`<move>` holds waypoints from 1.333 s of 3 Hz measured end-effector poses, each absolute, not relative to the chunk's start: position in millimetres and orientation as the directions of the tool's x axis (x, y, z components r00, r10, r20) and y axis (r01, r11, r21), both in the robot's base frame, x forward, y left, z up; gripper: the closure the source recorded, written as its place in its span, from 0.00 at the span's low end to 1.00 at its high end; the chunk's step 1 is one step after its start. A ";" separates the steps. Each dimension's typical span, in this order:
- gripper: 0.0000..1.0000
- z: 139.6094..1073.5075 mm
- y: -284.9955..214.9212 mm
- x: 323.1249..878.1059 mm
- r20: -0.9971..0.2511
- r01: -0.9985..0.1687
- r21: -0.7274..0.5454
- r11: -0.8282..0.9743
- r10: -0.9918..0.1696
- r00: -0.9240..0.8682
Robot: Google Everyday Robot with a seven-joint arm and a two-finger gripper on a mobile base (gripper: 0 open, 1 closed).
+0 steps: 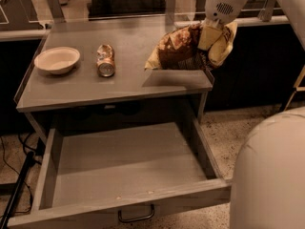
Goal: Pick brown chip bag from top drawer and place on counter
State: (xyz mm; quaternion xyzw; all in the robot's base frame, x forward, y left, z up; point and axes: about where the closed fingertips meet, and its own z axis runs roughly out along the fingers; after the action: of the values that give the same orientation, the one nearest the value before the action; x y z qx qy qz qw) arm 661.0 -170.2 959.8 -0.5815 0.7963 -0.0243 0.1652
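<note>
The brown chip bag [178, 49], dark brown and pale yellow, hangs crumpled over the right end of the counter [128, 80]. My gripper [209, 39] is shut on the bag's right side and holds it just above the counter's right edge. The top drawer [124, 171] is pulled out below the counter and holds nothing that I can see; its dark curved handle [137, 216] shows at the front.
A pale bowl [57, 59] sits at the counter's left. A crushed gold can [105, 60] lies next to it. A white rounded part of the robot [271, 175] fills the lower right. Dark cabinets stand behind the counter.
</note>
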 end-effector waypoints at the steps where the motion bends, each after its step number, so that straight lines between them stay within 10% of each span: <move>1: 1.00 956.2 -169.0 670.6 -0.256 -0.911 -0.220 0.350 -0.922 -0.292; 4: 1.00 941.0 -118.3 722.3 -0.288 -0.896 -0.194 0.400 -0.896 -0.338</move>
State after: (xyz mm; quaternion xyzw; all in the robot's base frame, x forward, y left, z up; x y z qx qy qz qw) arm 722.3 -118.3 941.0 -0.5476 0.8179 -0.0005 0.1766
